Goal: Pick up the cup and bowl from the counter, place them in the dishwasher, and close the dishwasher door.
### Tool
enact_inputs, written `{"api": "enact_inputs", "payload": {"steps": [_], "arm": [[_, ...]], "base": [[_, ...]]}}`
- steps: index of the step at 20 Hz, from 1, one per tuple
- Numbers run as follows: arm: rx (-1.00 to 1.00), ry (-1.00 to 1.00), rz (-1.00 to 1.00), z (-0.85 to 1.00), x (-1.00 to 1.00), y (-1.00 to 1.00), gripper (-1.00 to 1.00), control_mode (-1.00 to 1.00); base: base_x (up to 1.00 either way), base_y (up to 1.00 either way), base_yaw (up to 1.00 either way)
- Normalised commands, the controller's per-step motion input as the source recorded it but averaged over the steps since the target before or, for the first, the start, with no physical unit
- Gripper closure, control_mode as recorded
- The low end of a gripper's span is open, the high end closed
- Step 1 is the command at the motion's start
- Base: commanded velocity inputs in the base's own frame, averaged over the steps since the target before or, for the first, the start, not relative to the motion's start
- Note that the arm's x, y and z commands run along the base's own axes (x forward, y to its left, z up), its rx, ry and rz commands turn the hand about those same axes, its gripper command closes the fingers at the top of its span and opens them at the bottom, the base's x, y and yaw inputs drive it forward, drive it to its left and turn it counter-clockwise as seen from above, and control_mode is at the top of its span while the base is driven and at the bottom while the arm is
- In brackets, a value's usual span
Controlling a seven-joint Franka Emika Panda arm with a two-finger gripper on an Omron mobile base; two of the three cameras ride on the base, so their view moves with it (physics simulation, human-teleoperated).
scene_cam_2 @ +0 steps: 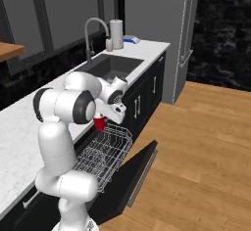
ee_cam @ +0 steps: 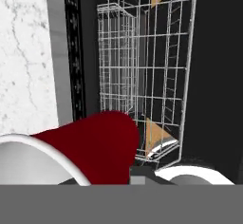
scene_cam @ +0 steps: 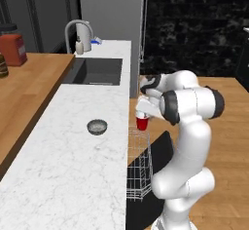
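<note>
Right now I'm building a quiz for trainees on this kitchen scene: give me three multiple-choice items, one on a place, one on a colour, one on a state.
1. Where is the bowl?
A. on the white counter
B. in the wire rack
C. in the sink

2. What colour is the cup at the gripper?
A. blue
B. red
C. clear

3. How does the dishwasher door stand?
A. shut
B. taken off
C. folded down open

Answers: 1 A, the bowl sits alone on the marble slab. 2 B, the cup shows red in all three views. 3 C, the dark panel hangs open with the rack pulled out above it.
</note>
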Motion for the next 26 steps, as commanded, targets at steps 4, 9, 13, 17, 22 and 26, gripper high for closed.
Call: {"api": "enact_inputs", "payload": {"steps": [4, 9, 13, 17, 22, 26], "arm": [[0.03, -0.03, -0.09, -0.38, -0.62, -0.60, 1.00, -1.00], [0.00, 0.00, 0.01, -0.59, 0.13, -0.02, 1.00, -1.00], [0.12, 0.00, 0.11, -0.62, 0.25, -0.19, 1.00, -1.00], [0.29, 0.00, 0.06, -0.44, 0.32, -0.17, 1.00, -1.00], [0.16, 0.00, 0.01, -0.41, 0.51, 0.04, 1.00, -1.00], [0.00, 0.01, 0.00, -0.45, 0.55, 0.05, 1.00, -1.00]], "base": [[0.00, 0.00, 0.00], [0.00, 0.00, 0.00], [0.00, 0.00, 0.00], [0.00, 0.00, 0.00], [0.00, 0.00, 0.00], [0.00, 0.00, 0.00]]}}
